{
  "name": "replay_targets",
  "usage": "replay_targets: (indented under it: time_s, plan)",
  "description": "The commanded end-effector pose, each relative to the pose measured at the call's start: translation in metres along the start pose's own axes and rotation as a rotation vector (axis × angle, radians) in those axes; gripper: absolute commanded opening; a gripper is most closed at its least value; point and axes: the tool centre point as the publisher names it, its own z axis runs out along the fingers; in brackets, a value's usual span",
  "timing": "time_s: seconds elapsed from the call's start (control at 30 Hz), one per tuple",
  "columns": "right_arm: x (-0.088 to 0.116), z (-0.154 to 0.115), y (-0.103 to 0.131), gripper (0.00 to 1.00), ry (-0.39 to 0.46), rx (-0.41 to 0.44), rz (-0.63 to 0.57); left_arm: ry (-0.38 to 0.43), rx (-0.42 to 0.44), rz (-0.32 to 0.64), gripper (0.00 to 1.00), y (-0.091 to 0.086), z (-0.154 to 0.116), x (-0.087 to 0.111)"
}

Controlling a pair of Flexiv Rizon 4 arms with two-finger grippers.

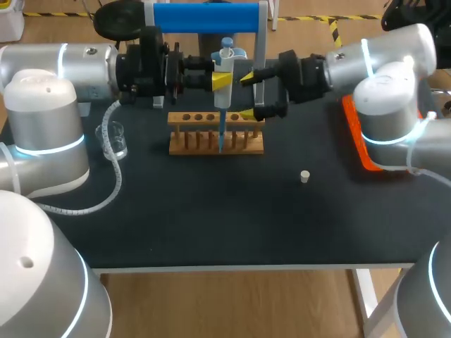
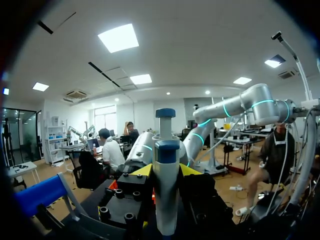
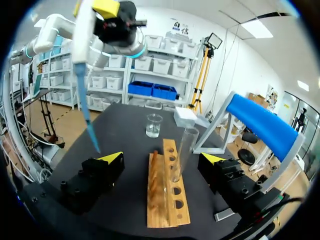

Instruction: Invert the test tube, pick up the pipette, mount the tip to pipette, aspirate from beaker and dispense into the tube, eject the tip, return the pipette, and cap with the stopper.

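One pipette (image 1: 225,67) is pinched by the left claw (image 1: 223,80) above the wooden rack (image 1: 215,135); the right claw (image 1: 248,96) is spread about the test tube (image 3: 183,150), which is seated in the rack.

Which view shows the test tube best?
Right wrist view: the test tube stands in the rack, inside the open right claw. Head view shows it only faintly; left wrist view not at all.

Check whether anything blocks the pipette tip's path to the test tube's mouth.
Nothing visible does. The pipette hangs by the rack, apart from the test tube, whose mouth is uncovered; the right gripper is open, with a finger on either side of it.
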Motion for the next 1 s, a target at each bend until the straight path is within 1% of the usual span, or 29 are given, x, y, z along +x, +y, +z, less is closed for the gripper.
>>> replay_targets:
  time_s: [0.03,0.23,0.3,0.37,0.4,0.43,0.47,0.73,1.0]
  plan:
    - [0.024,-0.053,0.012,1.0,-0.033,-0.056,-0.016,-0.022,-0.008,-0.004,0.0,-0.001,0.003,0.004]
    - [0.04,-0.066,0.02,1.0,-0.039,-0.115,-0.011,-0.087,-0.015,-0.019,0.0,-0.003,0.005,0.008]
    - [0.043,-0.069,0.022,1.0,-0.042,-0.135,-0.007,-0.113,-0.011,-0.013,0.0,-0.004,0.005,0.01]
    - [0.046,-0.073,0.024,1.0,-0.04,-0.163,0.002,-0.141,-0.015,-0.028,0.0,-0.005,0.006,0.011]
    - [0.047,-0.074,0.025,1.0,-0.038,-0.174,0.004,-0.143,-0.01,-0.026,0.0,-0.005,0.007,0.012]
    - [0.048,-0.075,0.026,1.0,-0.037,-0.184,0.004,-0.167,-0.022,-0.026,0.0,-0.005,0.008,0.013]
    - [0.049,-0.076,0.027,1.0,-0.037,-0.189,0.002,-0.177,-0.014,-0.024,0.0,-0.005,0.008,0.014]
    - [0.052,-0.08,0.039,1.0,-0.023,-0.267,0.015,-0.194,-0.002,-0.008,0.0,-0.006,0.01,0.016]
    - [0.057,-0.082,0.058,1.0,-0.02,-0.34,0.088,-0.193,-0.005,-0.014,0.0,-0.006,0.011,0.016]
